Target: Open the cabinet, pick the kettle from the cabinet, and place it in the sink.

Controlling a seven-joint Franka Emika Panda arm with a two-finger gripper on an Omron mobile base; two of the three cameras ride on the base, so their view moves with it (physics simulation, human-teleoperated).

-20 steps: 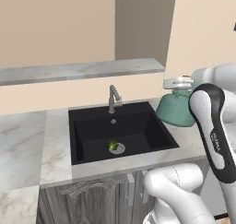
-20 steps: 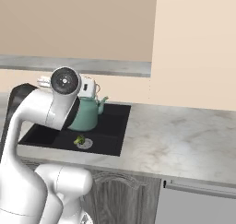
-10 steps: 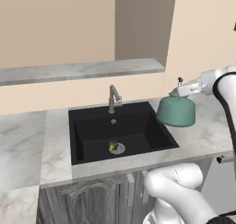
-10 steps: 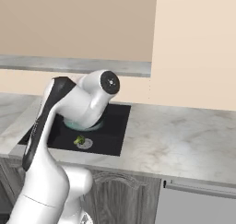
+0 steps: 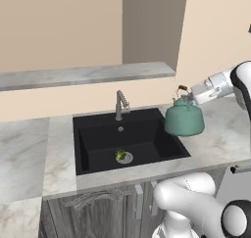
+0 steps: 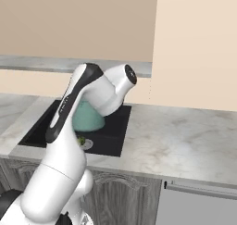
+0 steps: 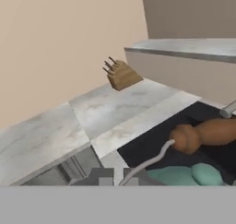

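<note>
Kettle [image 5: 184, 119] is travelling leftward since the earlier frames: from beside the sink's right rim it is now hanging over the right edge of the basin, and the arm is swinging round with it.

Left to right in the left base view:
- Pale marble table [image 5: 29, 144] is lying bare on the left.
- Sink [image 5: 98, 139] is sitting next, faucet [image 5: 120, 104] at its back rim, a small green item [image 5: 120, 154] by the drain.
- Kettle is hanging clear above the basin's right rim, not yet touching it, tilted slightly, spout side toward the faucet.
- Hand [image 5: 194, 96] is reaching in from the right, jaws pinched tight on the kettle's thin arched handle; carrying it from the top is letting the body swing free below.

Hand view: the reddish-brown handle grip [image 7: 203, 134] and the teal lid are sitting just in front of the fingers, black basin beyond, a knife block [image 7: 120, 73] far off on the table.

Judgement: carry phase is nearly done; remaining is moving further over the basin and lowering before letting go, since a release now risks catching the rim.
</note>
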